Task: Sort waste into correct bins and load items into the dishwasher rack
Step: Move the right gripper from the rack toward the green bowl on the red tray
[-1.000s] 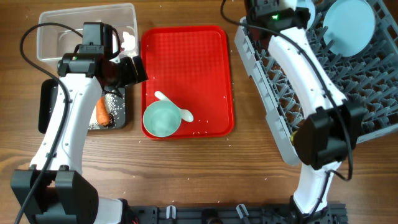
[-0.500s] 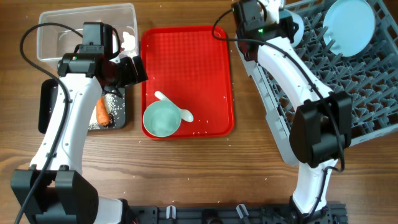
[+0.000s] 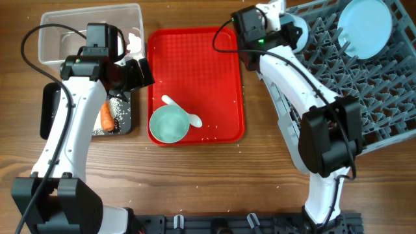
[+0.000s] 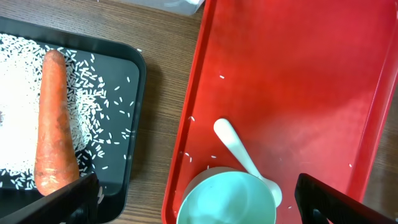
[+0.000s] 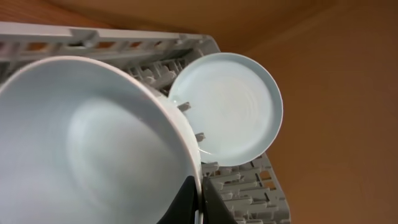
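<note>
My right gripper [image 3: 285, 26] is shut on the rim of a pale blue bowl [image 3: 298, 29], holding it over the far-left corner of the grey dishwasher rack [image 3: 344, 91]. In the right wrist view the fingers [image 5: 199, 202] pinch the bowl [image 5: 93, 143] edge, with the pale blue plate [image 5: 227, 109] standing in the rack [image 5: 249, 180] behind. The plate also shows in the overhead view [image 3: 365, 19]. My left gripper [image 3: 135, 71] [image 4: 199, 202] is open and empty. It hovers above the gap between the black and red trays. The carrot [image 4: 55, 124] and rice [image 4: 93, 106] lie in the black tray [image 3: 49, 110].
The red serving tray [image 3: 195, 58] holds the green bowl [image 3: 169, 125], the spoon [image 3: 182, 112] and a few rice grains. The clear tub [image 3: 52, 39] stands at the back left with something white in its right end. The wrapper, brown lump and yellow cup are not visible.
My right gripper has moved left and slightly toward the front with the pale blue bowl, from the rack's back to its left corner. The left arm has not moved.
</note>
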Tool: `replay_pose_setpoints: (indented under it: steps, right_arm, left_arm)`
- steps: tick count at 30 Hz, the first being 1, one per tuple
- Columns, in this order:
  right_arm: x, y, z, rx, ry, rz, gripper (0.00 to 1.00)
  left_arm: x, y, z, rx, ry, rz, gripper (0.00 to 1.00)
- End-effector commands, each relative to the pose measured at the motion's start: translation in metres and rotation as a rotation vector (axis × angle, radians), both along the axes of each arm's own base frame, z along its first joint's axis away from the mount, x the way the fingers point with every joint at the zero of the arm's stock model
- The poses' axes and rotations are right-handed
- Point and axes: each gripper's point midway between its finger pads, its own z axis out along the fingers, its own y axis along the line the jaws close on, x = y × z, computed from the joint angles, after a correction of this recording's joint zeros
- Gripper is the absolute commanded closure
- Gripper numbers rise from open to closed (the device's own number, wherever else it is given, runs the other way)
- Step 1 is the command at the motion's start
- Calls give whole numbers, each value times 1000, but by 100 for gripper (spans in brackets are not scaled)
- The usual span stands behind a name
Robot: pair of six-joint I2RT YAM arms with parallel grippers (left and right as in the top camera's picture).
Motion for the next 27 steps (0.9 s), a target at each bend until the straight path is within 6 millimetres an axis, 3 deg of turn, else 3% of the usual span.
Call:
replay_pose_setpoints:
  steps: [1, 3, 5, 9, 15, 20, 21, 22, 25, 27]
  right_arm:
    - [-7, -1, -26, -12, 68, 11, 96]
    - [-11, -12, -22, -99, 52, -33, 96]
    - [-12, -22, -1, -223, 12, -97, 95]
    - [0, -17, 12, -247, 2, -81, 96]
    - [-1, -9, -13, -223, 57, -13, 96]
    - [-7, 13, -38, -209, 122, 79, 96]
    - [-7, 16, -38, -208, 121, 87, 91]
    - [-7, 21, -37, -213, 120, 97, 58]
    - [-8, 28, -23, -255, 90, 83, 1]
    - [-5, 31, -11, -273, 65, 77, 0]
  left_arm:
    - [-1, 2, -5, 12, 14, -4, 0]
    - [-1, 2, -5, 12, 14, -4, 0]
    - [-1, 2, -5, 12, 14, -4, 0]
    - [-1, 2, -5, 12, 14, -4, 0]
    - [-1, 2, -5, 12, 14, -4, 0]
    - [-1, 2, -5, 12, 14, -4, 0]
    - [-1, 2, -5, 12, 14, -4, 0]
    - [-1, 2, -5, 12, 14, -4, 0]
    - [-1, 2, -5, 12, 14, -4, 0]
    - [-1, 2, -5, 12, 14, -4, 0]
